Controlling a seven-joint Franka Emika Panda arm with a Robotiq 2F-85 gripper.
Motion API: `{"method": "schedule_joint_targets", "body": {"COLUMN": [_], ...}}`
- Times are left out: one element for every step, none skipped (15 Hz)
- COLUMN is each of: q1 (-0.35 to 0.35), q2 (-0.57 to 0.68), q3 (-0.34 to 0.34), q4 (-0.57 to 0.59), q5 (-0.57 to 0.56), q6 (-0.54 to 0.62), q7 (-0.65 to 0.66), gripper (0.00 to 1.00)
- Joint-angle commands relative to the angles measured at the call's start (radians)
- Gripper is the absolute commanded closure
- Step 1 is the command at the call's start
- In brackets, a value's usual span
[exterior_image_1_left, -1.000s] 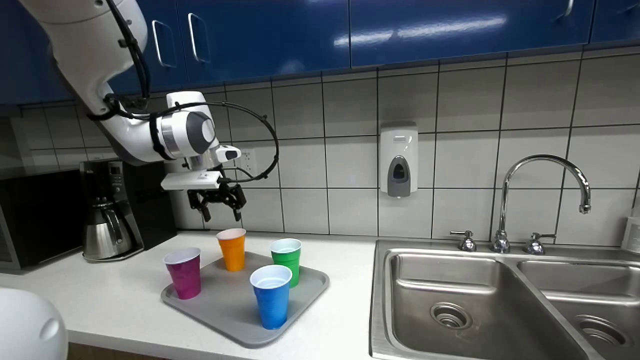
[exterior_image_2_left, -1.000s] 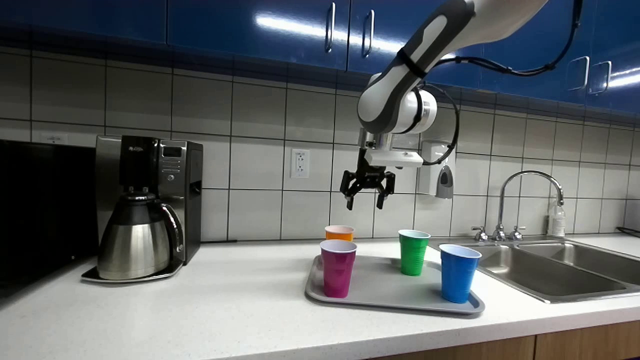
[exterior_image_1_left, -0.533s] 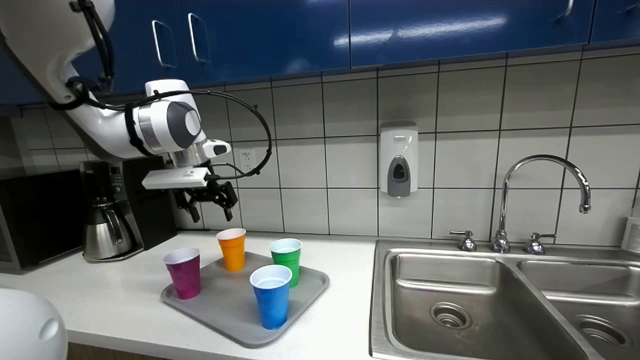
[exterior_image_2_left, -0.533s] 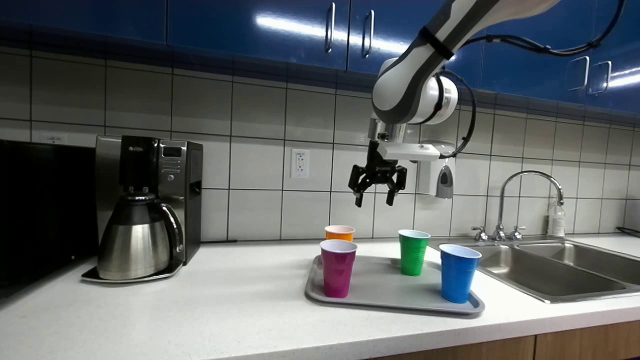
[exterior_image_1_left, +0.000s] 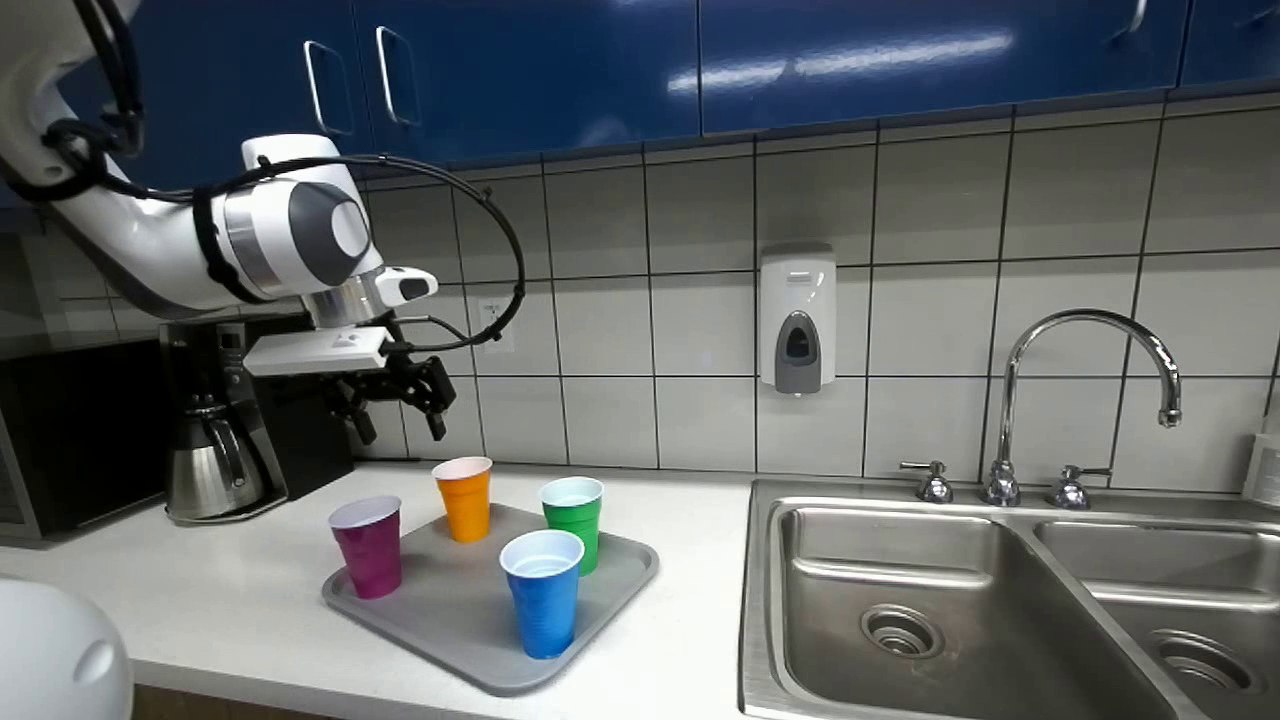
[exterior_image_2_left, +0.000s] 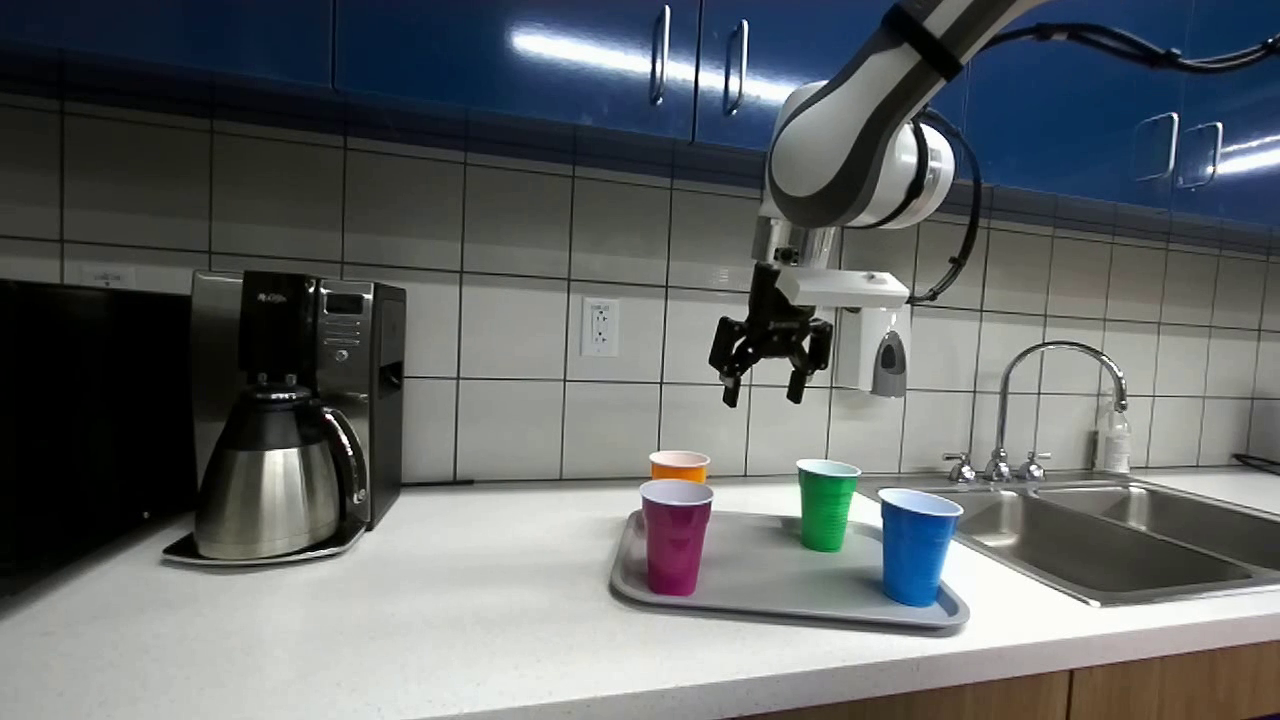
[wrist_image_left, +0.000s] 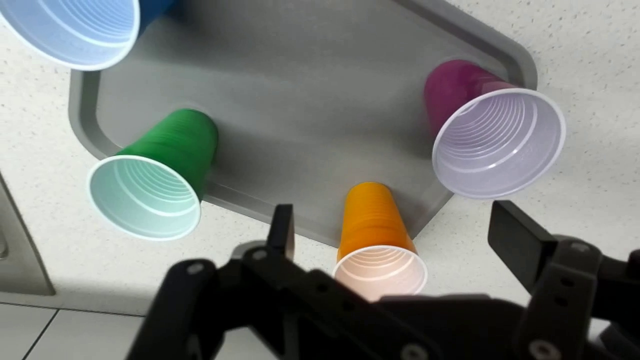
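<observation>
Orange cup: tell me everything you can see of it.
The orange cup looks plastic, tapering downward, with a whitish rim and pale, ringed interior. It stands upright near a corner of the tray, which alone touches it. In an exterior view, the purple cup partly hides it. The open claw hangs higher, clear of it.

Through the gap of my wide-spread jaws I see the orange cup (wrist_image_left: 376, 235). The green cup (wrist_image_left: 162, 170), purple cup (wrist_image_left: 487, 132) and blue cup (wrist_image_left: 82, 30) share its gray tray (wrist_image_left: 300, 100).
</observation>
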Motion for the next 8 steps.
{"method": "schedule_joint_targets", "body": {"q1": [-0.031,-0.031,-0.031,-0.031,-0.031,-0.031,-0.032,-0.032], "q2": [-0.009,-0.012,-0.011,-0.008,-0.006,-0.006,-0.006,-0.006], "q3": [0.034,0.037,0.038,0.038,0.038,0.038,0.038,0.038], "q4": [-0.006,-0.008,-0.008,-0.008,-0.008,-0.008,-0.008,-0.008], "q5": [0.012,0.013,0.014,0.014,0.013,0.013,0.013,0.013], "q6": [-0.001,-0.001,-0.001,-0.001,-0.001,-0.001,-0.001,-0.001], "q7": [-0.009,-0.009,-0.009,-0.009,-0.009,-0.009,-0.009,-0.009], "gripper": [0.0,0.0,0.0,0.0,0.0,0.0,0.0,0.0]}}
